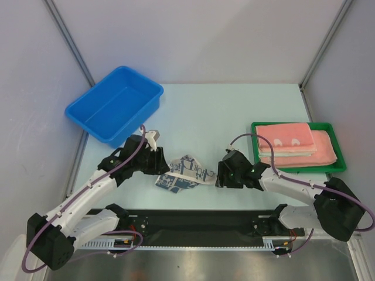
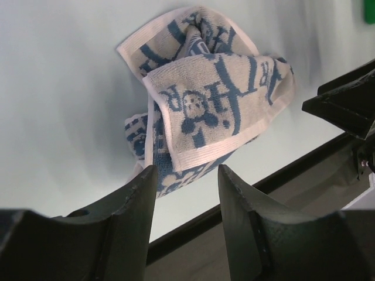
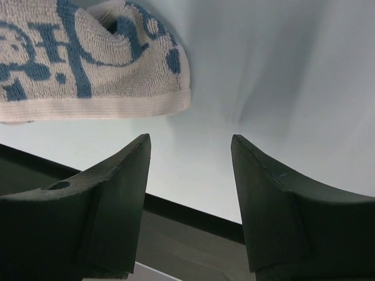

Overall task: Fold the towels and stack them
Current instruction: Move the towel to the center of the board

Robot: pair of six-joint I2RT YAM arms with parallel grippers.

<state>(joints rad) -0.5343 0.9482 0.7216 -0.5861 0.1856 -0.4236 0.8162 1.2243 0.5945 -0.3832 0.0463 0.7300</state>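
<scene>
A blue-and-white patterned towel [image 1: 184,174] lies crumpled on the table between my two grippers. In the left wrist view this towel [image 2: 205,111] is bunched just beyond my left gripper [image 2: 186,170], which is open with nothing between its fingers. The left gripper [image 1: 161,165] sits at the towel's left edge. My right gripper [image 1: 221,174] is at its right edge. It is open and empty [image 3: 190,140], with the towel's corner [image 3: 88,64] up and to the left of its fingers. Folded salmon-pink towels [image 1: 296,143] lie stacked in the green tray [image 1: 293,170], a pale layer among them.
An empty blue bin [image 1: 114,105] stands at the back left. A black rail [image 1: 199,219] runs along the near table edge under both arms. The right gripper's dark body [image 2: 345,105] shows at the right in the left wrist view.
</scene>
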